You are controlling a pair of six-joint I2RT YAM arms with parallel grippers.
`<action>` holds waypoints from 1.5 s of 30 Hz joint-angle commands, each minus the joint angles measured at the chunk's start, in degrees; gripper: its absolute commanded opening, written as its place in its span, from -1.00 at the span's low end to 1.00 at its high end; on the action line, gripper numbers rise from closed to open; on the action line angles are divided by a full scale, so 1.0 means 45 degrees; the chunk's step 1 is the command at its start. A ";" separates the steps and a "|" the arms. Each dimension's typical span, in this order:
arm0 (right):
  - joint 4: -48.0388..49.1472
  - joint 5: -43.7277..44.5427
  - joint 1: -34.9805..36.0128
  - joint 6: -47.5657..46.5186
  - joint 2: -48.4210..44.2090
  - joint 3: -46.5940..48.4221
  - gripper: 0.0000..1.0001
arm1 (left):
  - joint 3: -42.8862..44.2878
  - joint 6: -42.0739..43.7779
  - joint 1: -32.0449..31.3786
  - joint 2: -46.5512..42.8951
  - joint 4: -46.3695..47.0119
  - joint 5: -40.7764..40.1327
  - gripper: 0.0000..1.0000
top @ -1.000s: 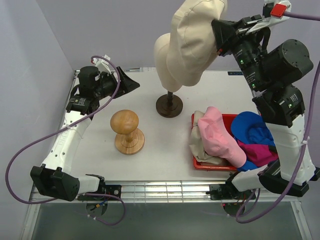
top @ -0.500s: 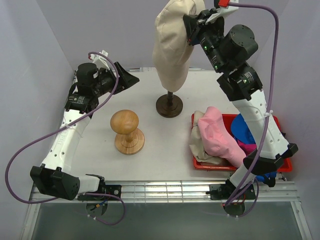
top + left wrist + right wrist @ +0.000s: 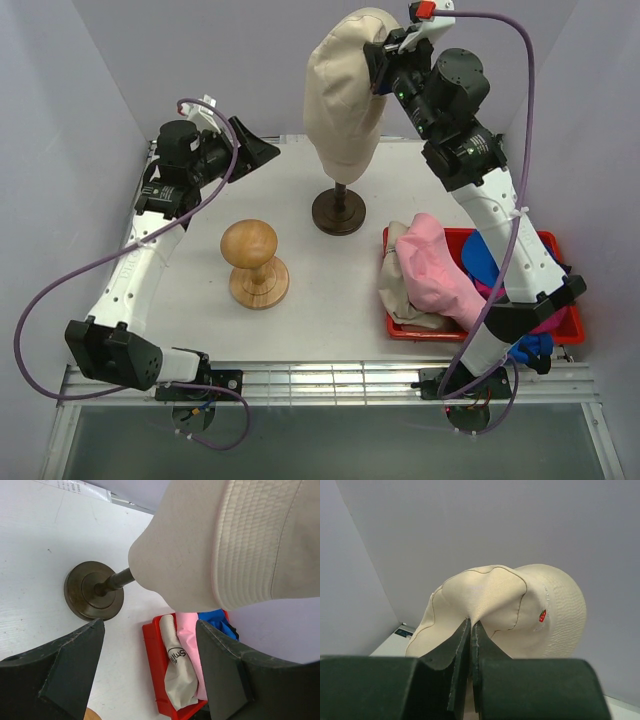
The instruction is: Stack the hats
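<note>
Crown of beige bucket hat [image 3: 340,80] clamped in right gripper [image 3: 471,627], brim over mannequin head [image 3: 170,560]; left gripper [image 3: 265,152] agape, farther off.

Cream bucket hat [image 3: 340,90]: far centre, raised, over mannequin head [image 3: 165,565], crown pinched by right gripper [image 3: 471,630].
Pink hat [image 3: 435,270]: crumpled in red tray [image 3: 400,330], near right, atop beige hat [image 3: 177,680].
Blue cap [image 3: 480,255], magenta cap [image 3: 486,291]: right of pink, mostly hidden.

Light: bright, even, from overhead.
Shadows: soft and faint, close around the wooden hat block [image 3: 254,262] and the stand base [image 3: 338,212].
Glare: white table [image 3: 30,555] nearly washed out in the left wrist view.
Focus: top view sharp; left gripper's fingers [image 3: 70,670] dark, slightly soft.
</note>
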 commanded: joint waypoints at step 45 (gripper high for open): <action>-0.0859 -0.1257 -0.1069 0.1488 -0.0116 -0.1513 0.71 | 0.0849 -0.2802 -0.0124 0.3733 0.7022 -0.0293 0.84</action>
